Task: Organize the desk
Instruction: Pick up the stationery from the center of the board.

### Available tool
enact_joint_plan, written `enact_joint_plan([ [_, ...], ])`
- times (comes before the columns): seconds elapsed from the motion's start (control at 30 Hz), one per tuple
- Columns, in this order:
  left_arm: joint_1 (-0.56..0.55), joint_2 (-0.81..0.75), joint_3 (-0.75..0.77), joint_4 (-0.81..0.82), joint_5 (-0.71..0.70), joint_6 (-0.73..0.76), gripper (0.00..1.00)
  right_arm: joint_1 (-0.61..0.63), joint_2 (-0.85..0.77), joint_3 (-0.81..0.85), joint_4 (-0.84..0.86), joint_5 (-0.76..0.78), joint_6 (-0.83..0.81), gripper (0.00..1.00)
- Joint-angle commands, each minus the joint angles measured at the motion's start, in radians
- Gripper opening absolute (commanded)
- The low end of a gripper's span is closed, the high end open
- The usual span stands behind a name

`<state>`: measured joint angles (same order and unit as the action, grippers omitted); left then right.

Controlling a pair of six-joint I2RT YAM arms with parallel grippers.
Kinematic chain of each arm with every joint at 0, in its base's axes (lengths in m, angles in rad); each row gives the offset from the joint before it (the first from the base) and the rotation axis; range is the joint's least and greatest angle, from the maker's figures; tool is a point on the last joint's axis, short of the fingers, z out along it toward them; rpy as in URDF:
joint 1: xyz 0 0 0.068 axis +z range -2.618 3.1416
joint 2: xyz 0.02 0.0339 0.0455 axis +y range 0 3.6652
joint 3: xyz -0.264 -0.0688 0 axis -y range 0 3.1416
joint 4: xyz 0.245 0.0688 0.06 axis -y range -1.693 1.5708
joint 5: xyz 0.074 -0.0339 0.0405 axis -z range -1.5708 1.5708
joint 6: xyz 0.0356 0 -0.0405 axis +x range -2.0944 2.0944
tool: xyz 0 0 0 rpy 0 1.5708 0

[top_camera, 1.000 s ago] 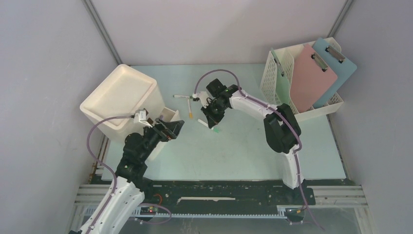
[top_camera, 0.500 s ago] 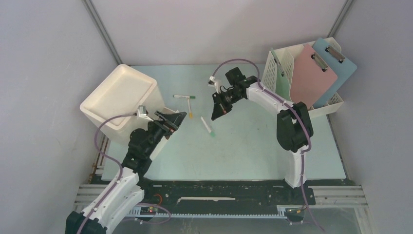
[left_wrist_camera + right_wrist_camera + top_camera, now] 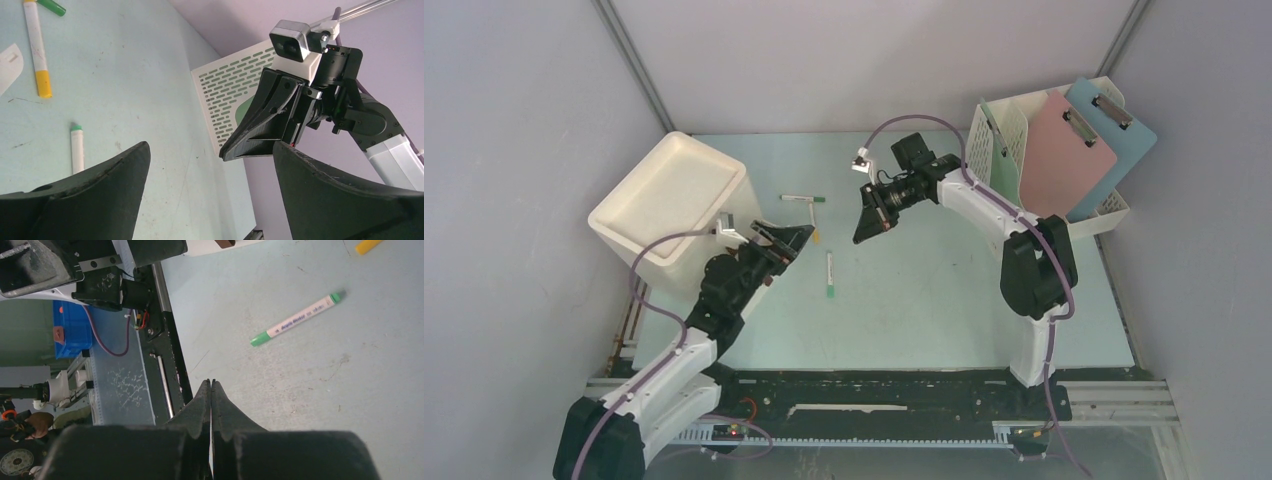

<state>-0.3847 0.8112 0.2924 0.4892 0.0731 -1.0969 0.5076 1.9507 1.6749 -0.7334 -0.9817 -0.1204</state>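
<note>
Left tool (image 3: 789,238) gapes empty at ten o'clock of the green-capped marker (image 3: 830,273), likely poised to collect it. Right tool (image 3: 862,232), clenched on nothing, hangs at its one o'clock above the bench (image 3: 944,300).

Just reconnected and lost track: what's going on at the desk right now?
Neither arm is holding anything. The right gripper is shut and empty, raised above the desk. A green marker lies loose on the desk between the two arms. The left gripper is wide open beside the white bin. A second green-capped marker and a yellow-capped marker lie farther back. The file rack holds a pink clipboard and a blue clipboard.
</note>
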Motion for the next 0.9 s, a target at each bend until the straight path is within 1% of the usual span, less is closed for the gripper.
enact_joint_plan([
  [0.0, -0.014, 0.023, 0.086, -0.062, 0.011, 0.105, 0.98, -0.006, -0.02, -0.001, 0.009, -0.033, -0.005, 0.0],
  [0.07, -0.029, 0.066, 0.135, -0.177, 0.005, 0.183, 0.97, -0.008, -0.029, -0.003, 0.007, -0.027, -0.02, 0.0],
  [0.13, -0.058, 0.113, 0.183, -0.291, -0.034, 0.252, 0.97, -0.013, -0.037, -0.007, 0.004, -0.019, -0.033, 0.0],
  [0.3, -0.166, 0.251, 0.309, -0.477, -0.212, 0.317, 0.97, -0.038, -0.064, -0.013, 0.001, -0.012, -0.06, 0.0],
  [0.33, -0.185, 0.284, 0.347, -0.539, -0.264, 0.32, 0.95, -0.044, -0.07, -0.016, -0.001, -0.007, -0.065, 0.01],
  [0.37, -0.199, 0.319, 0.38, -0.575, -0.293, 0.323, 0.92, -0.05, -0.077, -0.018, 0.0, -0.002, -0.069, 0.01],
  [0.4, -0.214, 0.357, 0.416, -0.608, -0.316, 0.324, 0.92, -0.059, -0.083, -0.021, 0.001, 0.005, -0.071, 0.01],
  [0.53, -0.243, 0.536, 0.542, -0.706, -0.336, 0.349, 0.7, -0.083, -0.099, -0.038, 0.013, 0.013, -0.081, 0.02],
  [0.63, -0.256, 0.663, 0.632, -0.768, -0.343, 0.373, 0.66, -0.096, -0.099, -0.044, 0.017, 0.008, -0.082, 0.02],
  [0.87, -0.295, 0.88, 0.818, -0.943, -0.448, 0.394, 0.63, -0.111, -0.096, -0.05, 0.016, -0.006, -0.089, 0.02],
])
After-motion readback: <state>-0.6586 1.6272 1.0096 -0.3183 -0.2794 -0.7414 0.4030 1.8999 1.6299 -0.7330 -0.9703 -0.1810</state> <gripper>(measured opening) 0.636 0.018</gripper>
